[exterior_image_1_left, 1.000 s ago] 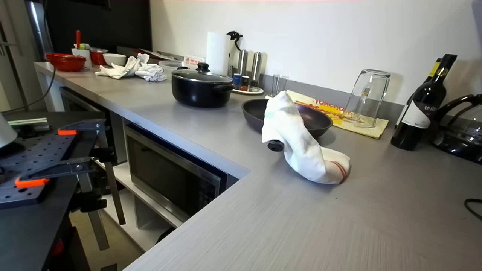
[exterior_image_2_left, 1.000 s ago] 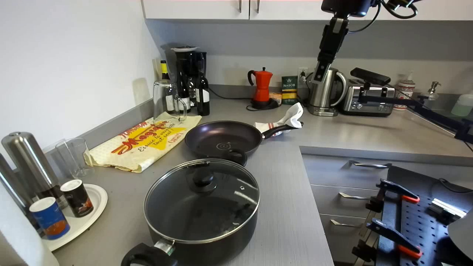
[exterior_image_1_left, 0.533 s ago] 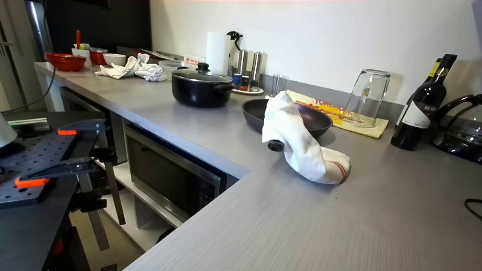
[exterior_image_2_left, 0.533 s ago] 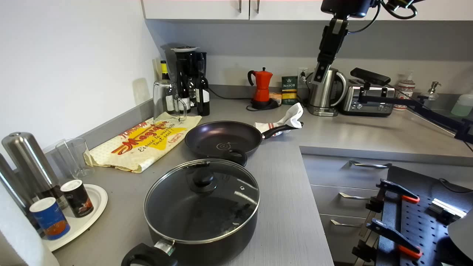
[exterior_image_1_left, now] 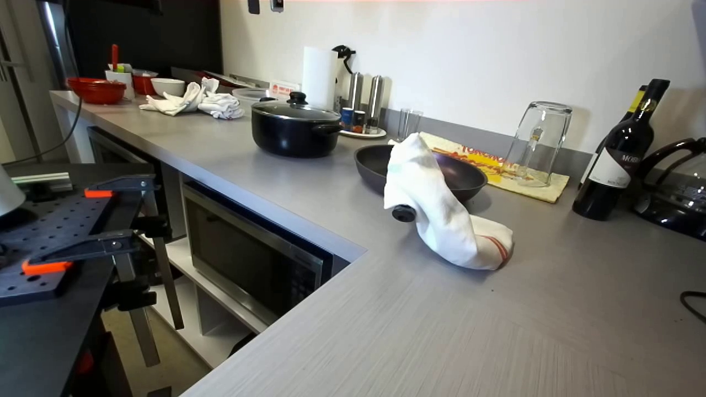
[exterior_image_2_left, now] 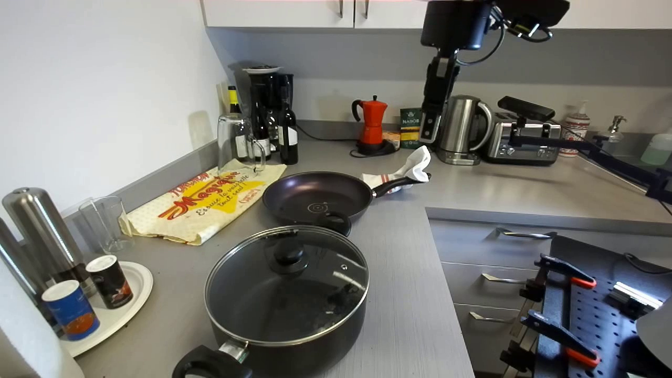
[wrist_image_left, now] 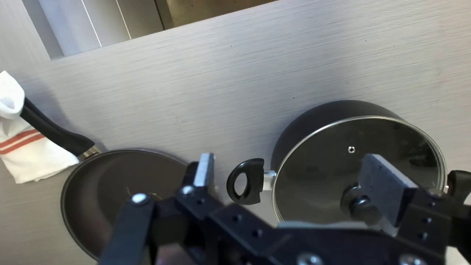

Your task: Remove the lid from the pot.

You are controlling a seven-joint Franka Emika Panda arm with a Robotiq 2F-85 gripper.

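Note:
The lid, a glass disc with a metal rim and dark knob, sits on the pot in both exterior views (exterior_image_1_left: 298,113) (exterior_image_2_left: 315,299) and the wrist view (wrist_image_left: 316,158). The pot, black and wide with short side handles, stands on the counter (exterior_image_1_left: 287,138) (exterior_image_2_left: 294,359) (wrist_image_left: 331,110). My gripper is open and empty in the wrist view (wrist_image_left: 292,176); one finger overlaps the knob in the picture. It hangs well above the counter, apart from the lid, in an exterior view (exterior_image_2_left: 429,128). Only its fingertips show at the top edge of an exterior view (exterior_image_1_left: 265,5).
A frying pan (exterior_image_2_left: 315,194) stands close beside the pot, its handle resting by a white cloth (exterior_image_2_left: 412,168). An upturned glass mug (exterior_image_2_left: 233,142) stands on a yellow cloth (exterior_image_2_left: 210,202). A plate with cups (exterior_image_2_left: 139,294) and a paper towel roll (exterior_image_1_left: 319,77) stand near the pot.
My gripper was still at first, then moved left and a little lower in an exterior view. Its fingertips have come into sight at the top of an exterior view. Lid and pot have not moved.

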